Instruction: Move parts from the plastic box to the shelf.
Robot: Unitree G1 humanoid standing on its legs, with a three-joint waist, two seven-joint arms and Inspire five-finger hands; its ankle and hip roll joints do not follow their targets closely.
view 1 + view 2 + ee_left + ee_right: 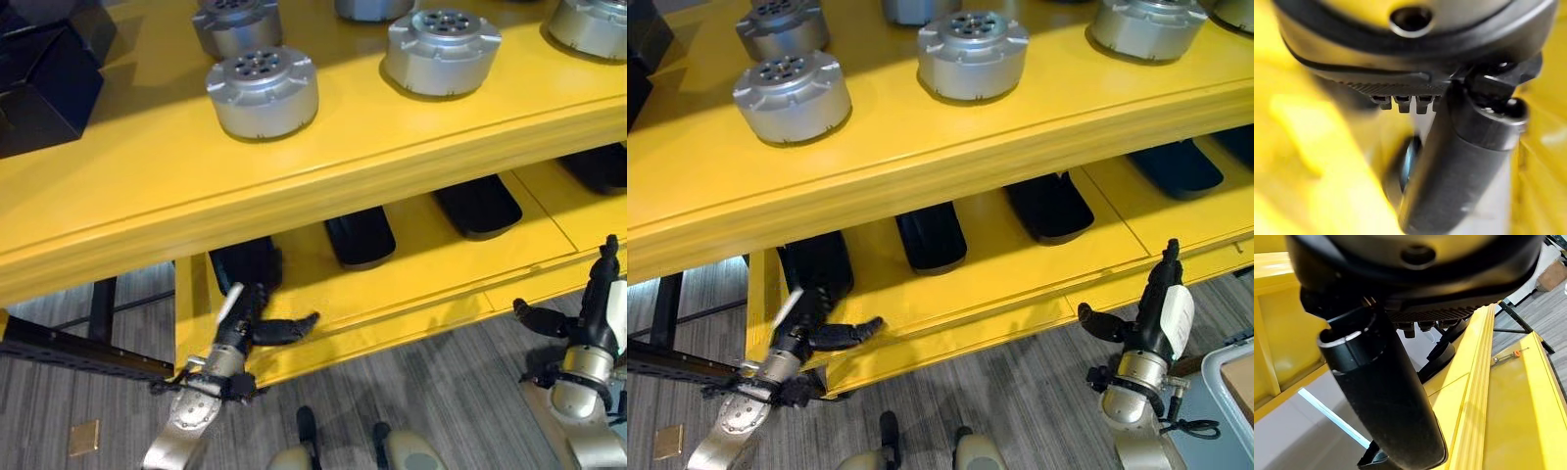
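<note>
black parts on the lower shelf (pixel 460 279), that's where the eye goes first: one dark part (pixel 360 236) sits in the middle of that yellow level, another (pixel 478 205) lies further toward the robot's right, and a third (pixel 247 264) is tucked at the left end, right up by the left hand. a fourth dark shape (pixel 600 166) peeks out at the far right under the top board.

so by the look of it several parts are already shelved. the corner of a pale plastic box (pixel 1232 377) shows by the robot's right side, but i can't see inside it, so how many are left to carry is anyone's guess.

now the left hand (pixel 247 328), it's at the front lip of the lower shelf, thumb and fingers (pixel 290 327) stretched out straight and spread, nothing pinched between them. the leftmost black part lies just beyond those fingers, near but apart as far as i can tell. looks like a release just finished or a nudge about to come, that's my read.

the right hand (pixel 1151 328) hangs out in front of the shelf edge, well apart from any part, fingers straight and pointing up, thumb out to the side, carrying nothing.

up top, the upper shelf (pixel 147 186) carries round silver metal housings (pixel 262 91), not being touched.
</note>
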